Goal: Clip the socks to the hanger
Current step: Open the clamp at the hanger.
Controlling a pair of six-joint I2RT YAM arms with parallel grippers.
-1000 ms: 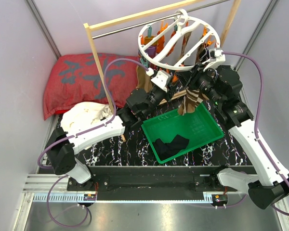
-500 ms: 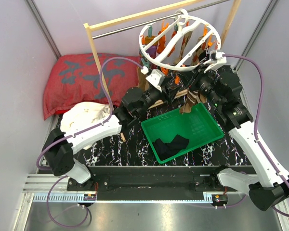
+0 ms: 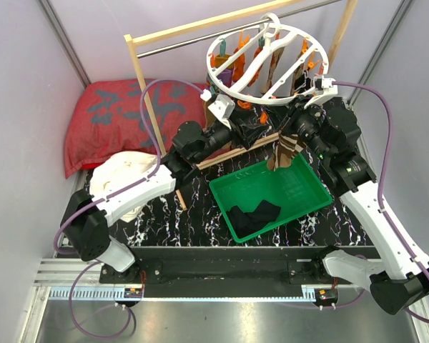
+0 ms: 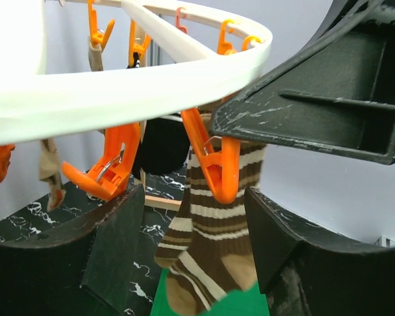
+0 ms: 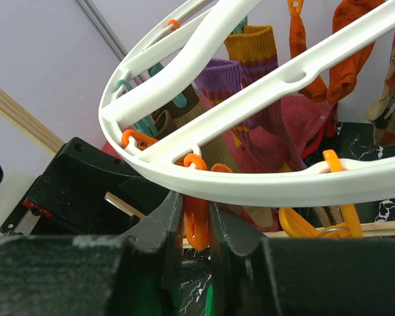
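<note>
The white ring hanger (image 3: pixel 261 61) hangs from the rod with several socks clipped on it. A brown-and-cream striped sock (image 4: pixel 214 243) hangs from an orange clip (image 4: pixel 214 164) on the ring's near edge; it also shows in the top view (image 3: pixel 286 151). My right gripper (image 5: pixel 197 227) is shut on that orange clip (image 5: pixel 197 220) just under the ring (image 5: pixel 250 187). My left gripper (image 4: pixel 194 250) is open, its fingers either side of the sock and apart from it. Black socks (image 3: pixel 254 214) lie in the green bin.
The green bin (image 3: pixel 311 187) sits under the hanger. A pale wooden frame (image 3: pixel 144 93) with a metal rod carries the hanger. A red pillow (image 3: pixel 121 118) and a white cloth (image 3: pixel 125 175) lie at the back left. Purple and orange socks (image 5: pixel 250 59) hang on the far side.
My left arm has drawn back to the left, away from the striped sock. The right gripper has stayed at the clip and the sock hangs there.
</note>
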